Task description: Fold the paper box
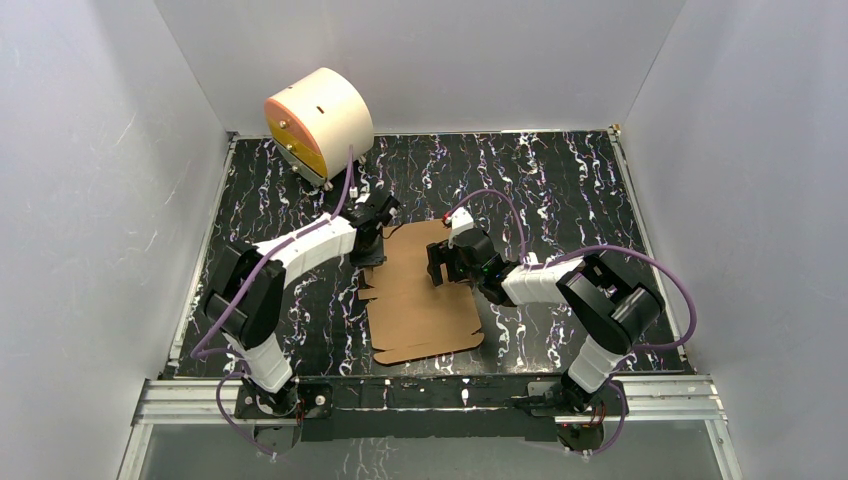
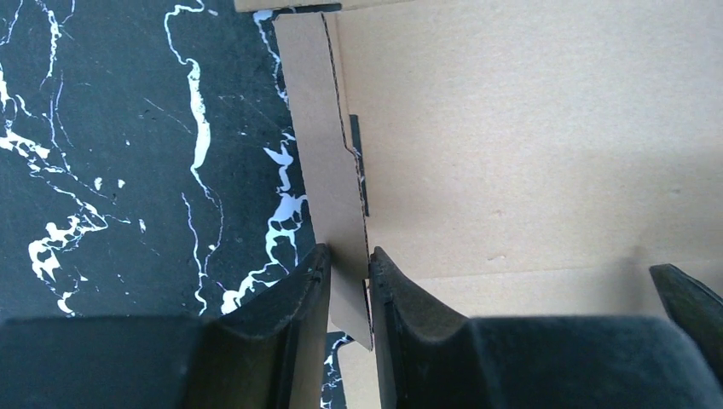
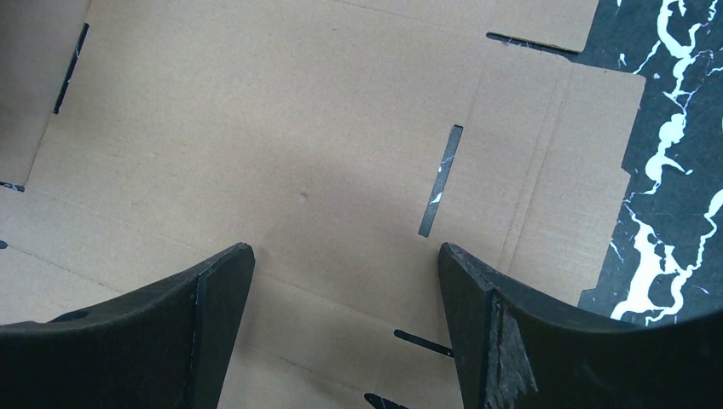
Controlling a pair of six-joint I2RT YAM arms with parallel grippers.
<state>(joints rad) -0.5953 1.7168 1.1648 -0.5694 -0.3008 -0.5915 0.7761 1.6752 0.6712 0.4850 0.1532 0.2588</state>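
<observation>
One paper box (image 1: pixel 425 305), one cream cylinder (image 1: pixel 325 115), two tools: left tool (image 2: pixel 348 256), right tool (image 3: pixel 345 251).

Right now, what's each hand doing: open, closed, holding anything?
Left hand: jaws narrowly apart around the paper box's raised side flap; grip cannot be told.
Right hand: open, empty, over the paper box.

Far-left corner: a cream cylinder (image 1: pixel 320 125) lies on its side, orange face turned leftward and toward us. Under it, the black bench (image 1: pixel 560 190), veined white. Plain white walls (image 1: pixel 80 200) on three sides; a silver rail (image 1: pixel 430 400) along the near edge.
</observation>
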